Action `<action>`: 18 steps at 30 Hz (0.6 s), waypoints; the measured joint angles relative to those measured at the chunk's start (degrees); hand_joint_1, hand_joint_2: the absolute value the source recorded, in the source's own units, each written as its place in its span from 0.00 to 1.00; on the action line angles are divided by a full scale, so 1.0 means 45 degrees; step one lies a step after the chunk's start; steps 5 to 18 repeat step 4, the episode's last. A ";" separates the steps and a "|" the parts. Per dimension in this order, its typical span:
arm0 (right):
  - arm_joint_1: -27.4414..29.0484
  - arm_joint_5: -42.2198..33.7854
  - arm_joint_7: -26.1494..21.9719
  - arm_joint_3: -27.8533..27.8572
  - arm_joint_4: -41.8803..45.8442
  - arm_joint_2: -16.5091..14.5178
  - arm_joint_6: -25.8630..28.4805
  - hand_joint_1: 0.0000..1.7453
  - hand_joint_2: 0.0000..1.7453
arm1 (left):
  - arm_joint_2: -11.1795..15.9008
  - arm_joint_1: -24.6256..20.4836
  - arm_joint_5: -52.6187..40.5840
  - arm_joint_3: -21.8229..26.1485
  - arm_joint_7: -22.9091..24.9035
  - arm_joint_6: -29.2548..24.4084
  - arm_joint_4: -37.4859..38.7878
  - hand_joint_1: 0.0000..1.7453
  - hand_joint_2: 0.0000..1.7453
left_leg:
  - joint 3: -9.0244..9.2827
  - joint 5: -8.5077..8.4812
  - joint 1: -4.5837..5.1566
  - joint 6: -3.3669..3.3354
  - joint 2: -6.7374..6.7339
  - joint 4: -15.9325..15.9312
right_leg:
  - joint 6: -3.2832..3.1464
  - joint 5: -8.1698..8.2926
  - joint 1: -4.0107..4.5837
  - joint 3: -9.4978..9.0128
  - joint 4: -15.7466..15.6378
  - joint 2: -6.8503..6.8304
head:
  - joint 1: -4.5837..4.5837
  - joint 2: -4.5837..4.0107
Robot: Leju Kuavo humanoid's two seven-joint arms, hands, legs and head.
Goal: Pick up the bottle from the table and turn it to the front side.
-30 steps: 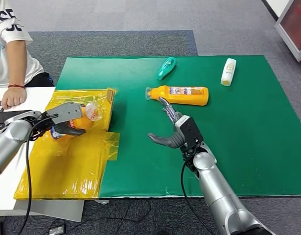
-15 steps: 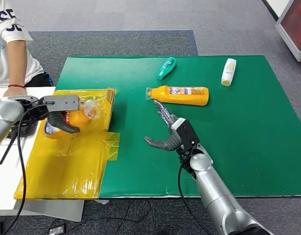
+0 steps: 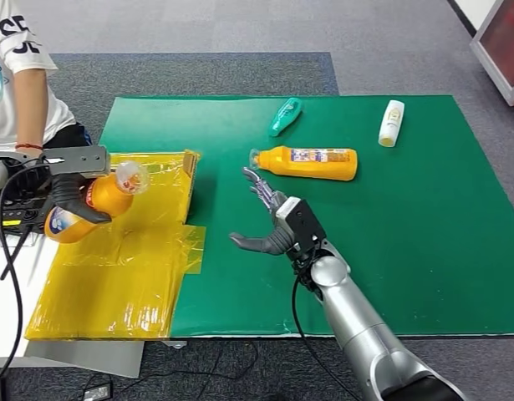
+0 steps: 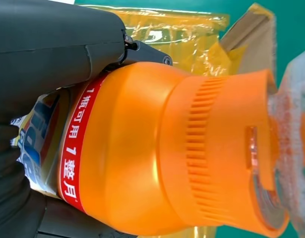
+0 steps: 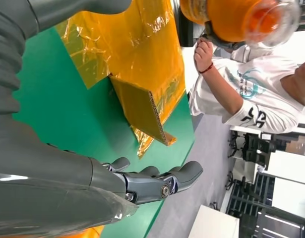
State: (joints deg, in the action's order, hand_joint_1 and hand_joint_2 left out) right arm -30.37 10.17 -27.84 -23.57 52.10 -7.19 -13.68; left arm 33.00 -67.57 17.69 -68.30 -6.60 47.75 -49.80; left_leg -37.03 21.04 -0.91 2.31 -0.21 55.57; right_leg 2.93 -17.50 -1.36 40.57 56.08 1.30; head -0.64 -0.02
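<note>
From my remote seat I saw the right robot hand (image 3: 271,225) nearest me, hovering above the green mat (image 3: 430,234) on the tabletop, fingers spread and holding nothing. Out at about ten o'clock, the left robot hand (image 3: 68,190) gripped the orange bottle (image 3: 93,203) around its body, lifted over the yellow plastic sheet (image 3: 115,276), clear cap toward the mat. At twelve o'clock from the right robot hand lay a second orange bottle (image 3: 307,162) on its side, with a teal bottle (image 3: 284,115) and a white bottle (image 3: 390,122) farther back. A person (image 3: 17,79) sat at the far left.
</note>
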 joint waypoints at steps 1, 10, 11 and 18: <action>-0.0035 -0.0001 0.0005 -0.0040 -0.0001 -0.0018 -0.0012 0.00 1.00 | -0.0013 -0.0015 -0.0025 -0.0145 0.0000 -0.0101 0.0052 1.00 1.00 | 0.0002 0.0000 0.0000 0.0000 0.0000 0.0000 | 0.0000 0.0000 0.0000 0.0000 0.0000 0.0001 | 0.0000 0.0000; -0.0109 0.0000 0.0015 -0.0141 -0.0002 -0.0075 -0.0032 0.00 1.00 | -0.0096 -0.0032 -0.0138 -0.0457 -0.0002 -0.0313 0.0224 1.00 1.00 | 0.0005 0.0000 0.0000 0.0000 -0.0001 0.0000 | 0.0000 0.0000 0.0000 -0.0001 0.0000 0.0001 | 0.0002 -0.0001; -0.0109 0.0000 0.0015 -0.0141 -0.0002 -0.0075 -0.0032 0.00 1.00 | -0.0096 -0.0032 -0.0138 -0.0457 -0.0002 -0.0313 0.0224 1.00 1.00 | 0.0005 0.0000 0.0000 0.0000 -0.0001 0.0000 | 0.0000 0.0000 0.0000 -0.0001 0.0000 0.0001 | 0.0002 -0.0001; -0.0109 0.0000 0.0015 -0.0141 -0.0002 -0.0075 -0.0032 0.00 1.00 | -0.0096 -0.0032 -0.0138 -0.0457 -0.0002 -0.0313 0.0224 1.00 1.00 | 0.0005 0.0000 0.0000 0.0000 -0.0001 0.0000 | 0.0000 0.0000 0.0000 -0.0001 0.0000 0.0001 | 0.0002 -0.0001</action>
